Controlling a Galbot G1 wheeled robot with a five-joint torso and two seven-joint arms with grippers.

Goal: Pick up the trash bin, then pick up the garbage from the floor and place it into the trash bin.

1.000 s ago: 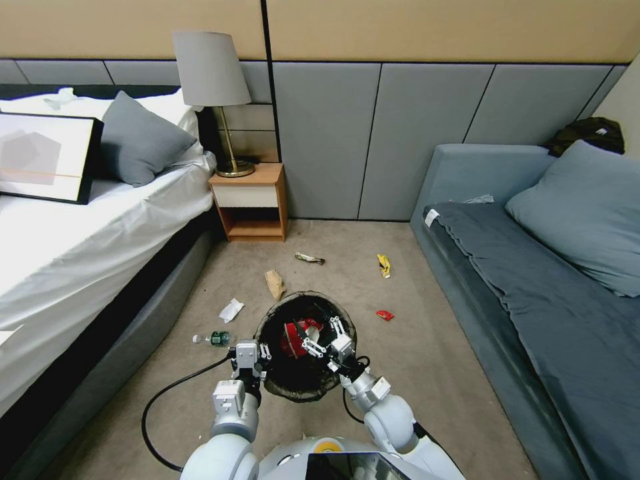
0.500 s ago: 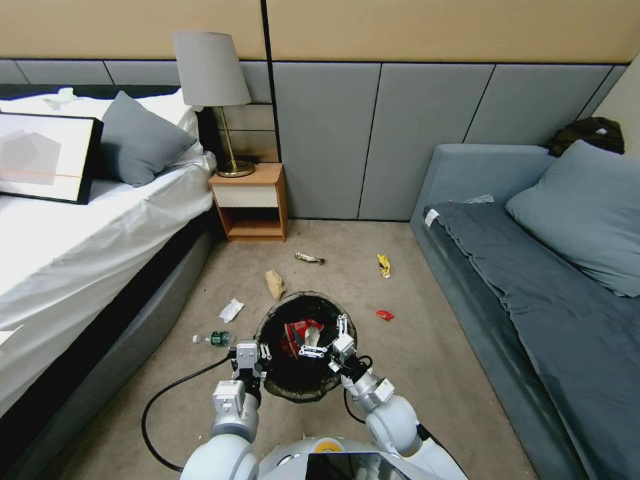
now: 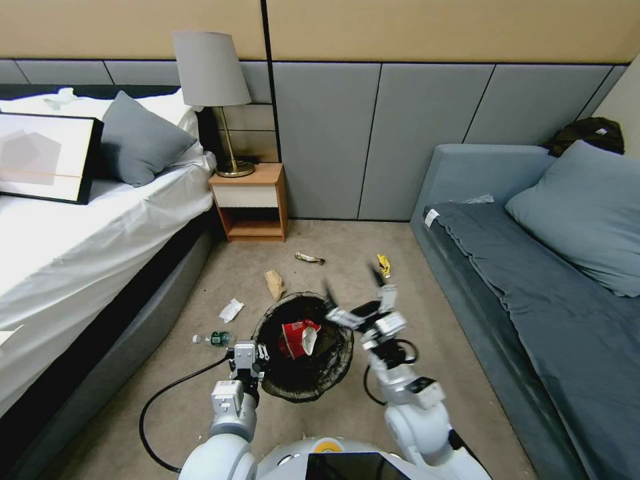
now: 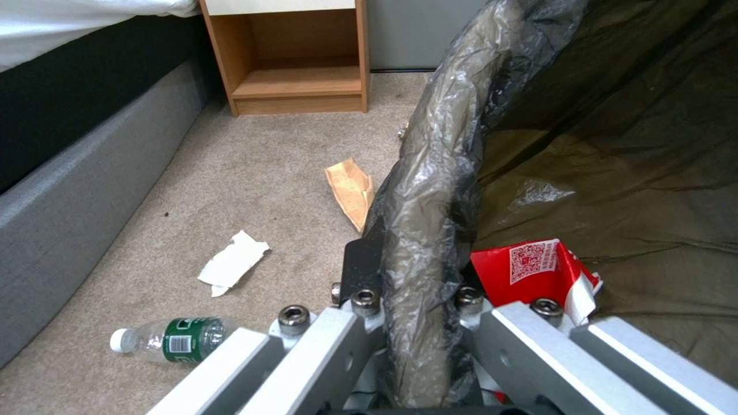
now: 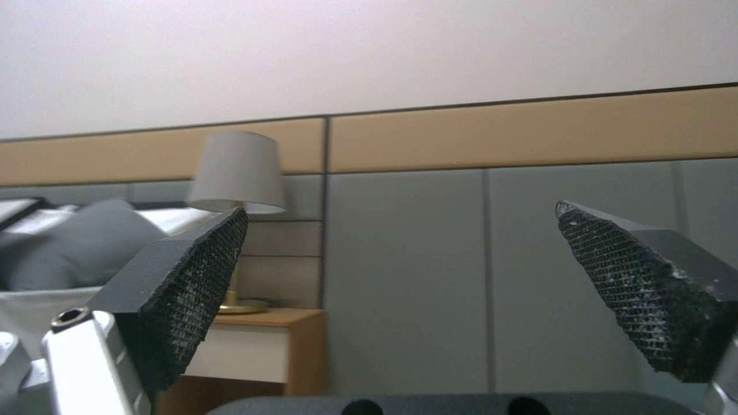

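The trash bin [image 3: 313, 380], lined with a dark bag, hangs just above the floor [image 3: 433, 347]. My left gripper [image 3: 248, 355] is shut on its near-left rim [image 4: 430, 190], with the left gripper [image 4: 419, 300] clamping the bag-covered edge. A red-and-white wrapper [image 3: 298, 337] lies inside the bin [image 4: 538, 268]. My right gripper [image 3: 351, 285] is raised above the bin's right side, open and holding nothing; its fingers [image 5: 192, 288] point at the wall. Garbage on the carpet: brown paper bag [image 3: 274, 284], crumpled silver wrapper [image 3: 310, 258], yellow wrapper [image 3: 383, 265], white tissue [image 3: 231, 310], green-labelled bottle [image 3: 215, 339].
A bed [image 3: 80, 240] runs along the left and a grey sofa [image 3: 533, 280] along the right. A wooden nightstand [image 3: 252, 200] with a lamp [image 3: 212, 80] stands against the far wall. Open carpet lies between them.
My right gripper has lifted out of the bin and swung up and to the right, open. The red-and-white wrapper stays in the bin. The left gripper keeps its hold on the rim.
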